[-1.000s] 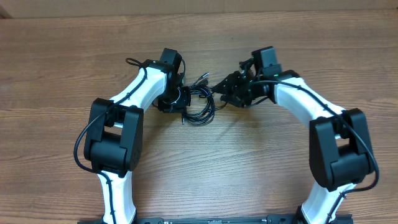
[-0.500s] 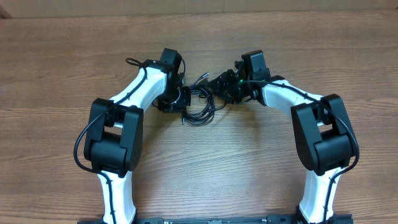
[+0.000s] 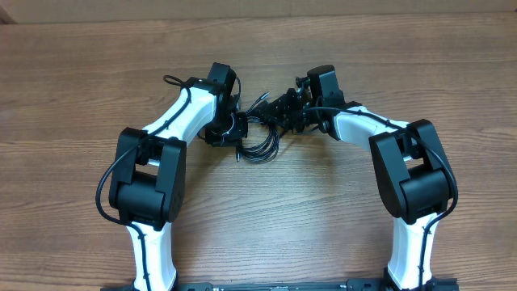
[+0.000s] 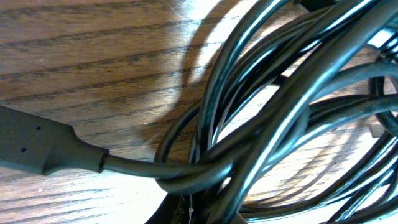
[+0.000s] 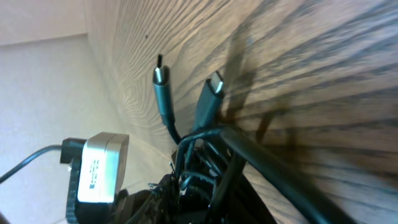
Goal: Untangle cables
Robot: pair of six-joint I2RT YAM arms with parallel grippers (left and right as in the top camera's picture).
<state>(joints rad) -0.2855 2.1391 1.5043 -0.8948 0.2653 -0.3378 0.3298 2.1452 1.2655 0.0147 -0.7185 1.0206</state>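
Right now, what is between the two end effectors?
The bundle of black cables lies between the left end effector and the right end effector, both right up against it. The overhead view shows this best.

In the overhead view the left gripper (image 3: 239,126) and right gripper (image 3: 279,110) bury their tips in the cables (image 3: 260,143), whose strands are too small to separate. The wrist views crop the loops; a plug (image 4: 37,146), perhaps grey, runs off the left wrist view's edge.

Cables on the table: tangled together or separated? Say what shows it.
Tangled. The cables lie in one clump of overlapping loops, and the left wrist view shows strands crossing over and under one another.
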